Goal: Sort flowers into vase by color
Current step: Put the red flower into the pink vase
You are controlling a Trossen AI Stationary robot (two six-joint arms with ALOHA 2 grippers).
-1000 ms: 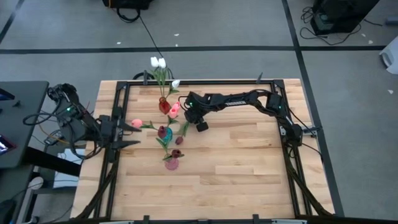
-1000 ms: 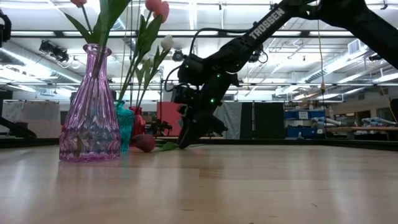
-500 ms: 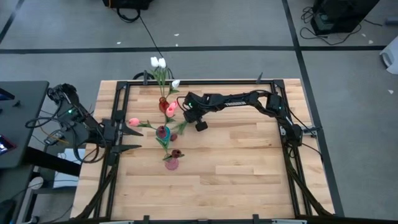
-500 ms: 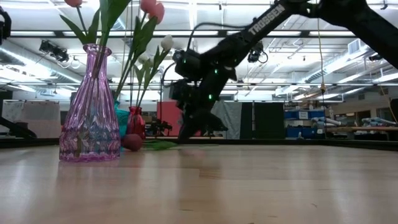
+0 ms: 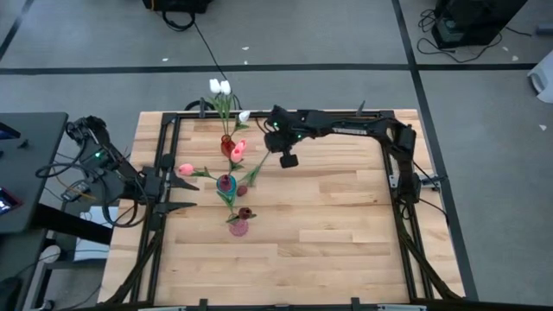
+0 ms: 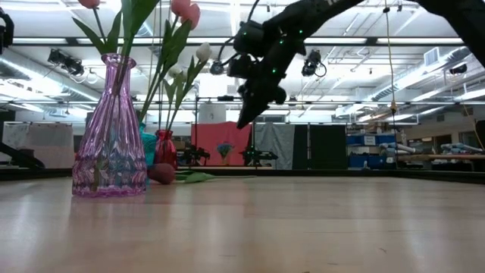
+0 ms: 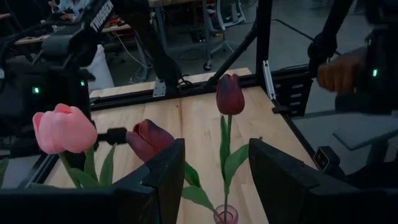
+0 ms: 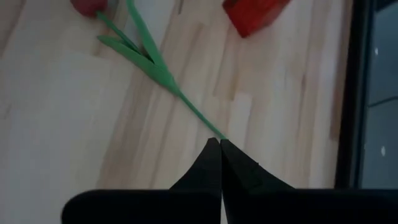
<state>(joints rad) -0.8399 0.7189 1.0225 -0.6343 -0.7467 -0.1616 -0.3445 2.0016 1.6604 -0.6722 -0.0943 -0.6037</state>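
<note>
loose tulip: dark red tulip (image 8: pixel 144 65) lies flat on the table (image 5: pixel 328 233), head (image 6: pixel 161 173) near the vases, thin stem running out toward the right gripper.
stem end: on the table below the tips of the right gripper (image 8: pixel 220 144); in the right wrist view the fingers meet with no gap showing.
right gripper: shut and empty above that stem end, raised above the tabletop in the low view (image 6: pixel 244 120), arm stretched across the far side of the table from the right (image 5: pixel 270 141).
lift state: head, leaves and stem rest on the wood in the low view.
red vase: (image 5: pixel 228 147) far side of the table, holds white tulips (image 5: pixel 219 86) standing up; pink tulip head (image 5: pixel 239 149) just beside it.
teal vase: (image 5: pixel 226 184) between the red and pink vases, green leaves around it.
pink vase: (image 6: pixel 111 129) clear pink glass, upright, closest to the low camera, stems and leaves rising out of it; a dark red tulip (image 7: pixel 230 94) stands in it per the left wrist view.
other flower: pink tulip (image 5: pixel 186 169) stands in a vase, its head near the left gripper, left of the teal vase.
left gripper: (image 5: pixel 184 190) parked at the left edge of the table, fingers part open, nothing between them.
</note>
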